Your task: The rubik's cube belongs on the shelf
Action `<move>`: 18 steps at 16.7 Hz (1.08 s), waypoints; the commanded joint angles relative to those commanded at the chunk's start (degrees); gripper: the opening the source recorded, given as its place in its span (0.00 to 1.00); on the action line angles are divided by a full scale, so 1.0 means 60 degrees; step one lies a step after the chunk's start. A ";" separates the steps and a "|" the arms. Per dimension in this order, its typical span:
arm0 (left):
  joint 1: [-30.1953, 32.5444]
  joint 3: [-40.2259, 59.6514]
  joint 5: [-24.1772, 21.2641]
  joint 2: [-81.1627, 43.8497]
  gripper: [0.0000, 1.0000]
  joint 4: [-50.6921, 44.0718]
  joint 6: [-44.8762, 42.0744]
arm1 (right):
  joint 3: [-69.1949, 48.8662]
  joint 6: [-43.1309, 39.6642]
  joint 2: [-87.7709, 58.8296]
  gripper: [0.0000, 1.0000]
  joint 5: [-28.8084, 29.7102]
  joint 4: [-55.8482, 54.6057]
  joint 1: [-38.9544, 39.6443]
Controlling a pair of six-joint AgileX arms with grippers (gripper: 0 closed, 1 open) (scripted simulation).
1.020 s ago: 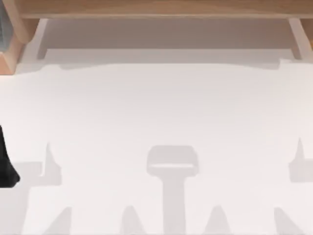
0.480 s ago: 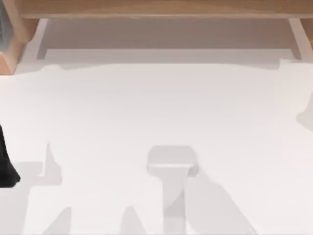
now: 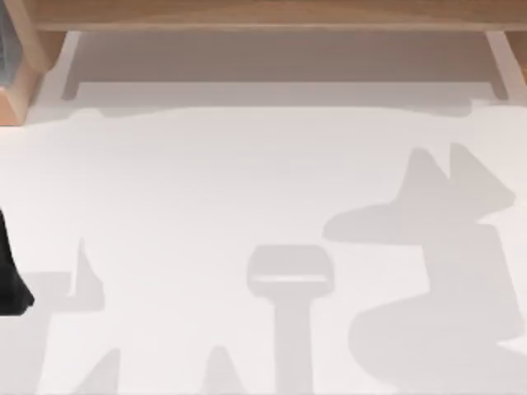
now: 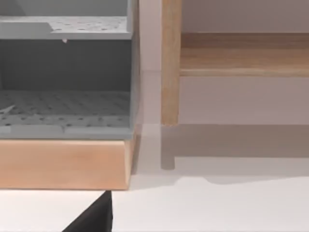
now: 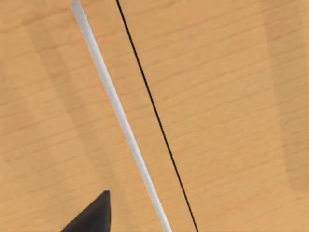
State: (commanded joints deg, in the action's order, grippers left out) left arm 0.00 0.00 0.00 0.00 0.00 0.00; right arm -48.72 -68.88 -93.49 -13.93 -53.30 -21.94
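Observation:
The rubik's cube is out of view. The shelf is a long light-brown wooden board on side supports along the table's far edge. In the left wrist view its board and one upright support stand ahead. My left arm sits at the table's left edge, and a black part of my left gripper shows low over the white table. A black part of my right gripper hangs over light-brown wood grain crossed by a thin black line and a white strip.
A grey perforated rack on a wooden base stands at the back left beside the shelf's support. A broad arm shadow lies on the white table's right half. A camera-mount shadow lies at the middle front.
A large arm shadow has spread from the right edge across the table's right half, reaching towards the shelf. The left arm has stayed still.

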 joint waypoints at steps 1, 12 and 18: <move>0.0000 0.0000 0.0000 0.0000 1.00 0.0000 0.0000 | -0.0395 -0.0600 -0.0993 1.00 -0.0231 -0.0439 -0.0132; 0.0000 0.0000 0.0000 0.0000 1.00 0.0000 0.0000 | -0.2378 -0.3394 -0.6395 1.00 -0.1716 -0.2650 -0.0730; 0.0000 0.0000 0.0000 0.0000 1.00 0.0000 0.0000 | -0.2477 -0.3391 -0.6428 1.00 -0.1664 -0.2570 -0.0668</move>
State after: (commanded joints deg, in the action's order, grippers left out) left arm 0.00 0.00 0.00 0.00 0.00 0.00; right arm -63.58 -89.23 -132.06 -23.91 -68.72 -25.95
